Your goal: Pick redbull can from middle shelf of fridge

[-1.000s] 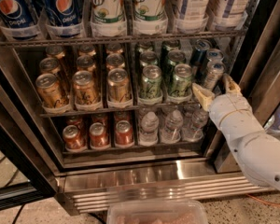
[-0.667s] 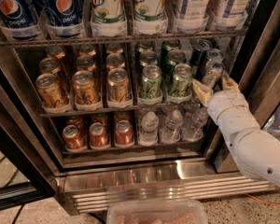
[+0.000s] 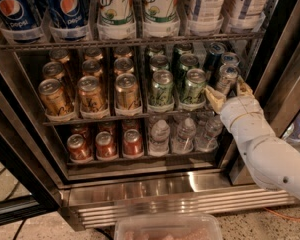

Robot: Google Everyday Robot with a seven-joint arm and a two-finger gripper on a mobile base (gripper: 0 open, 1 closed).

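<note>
The fridge [image 3: 180, 194] stands open in front of me. Its middle shelf [image 3: 130, 118] holds rows of gold, green and blue-silver cans. The front redbull can [image 3: 226, 78] stands at the right end of that shelf, with two more slim cans [image 3: 215, 54] behind it. My gripper [image 3: 229, 92], on a white arm coming in from the lower right, is open at the front of the shelf. One fingertip [image 3: 213, 97] is left of the can's lower part and the other is right of it, so the jaws straddle the can without closing on it.
Gold cans [image 3: 90, 94] and green cans [image 3: 162, 86] fill the shelf to the left. Big cans [image 3: 115, 9] stand on the rack above; small red cans [image 3: 106, 145] and water bottles [image 3: 185, 134] below. The dark fridge frame [image 3: 285, 59] is close on the right. A clear plastic tub [image 3: 167, 229] is at the bottom.
The gripper has edged slightly left, closer around the front redbull can. The cans have not moved.
</note>
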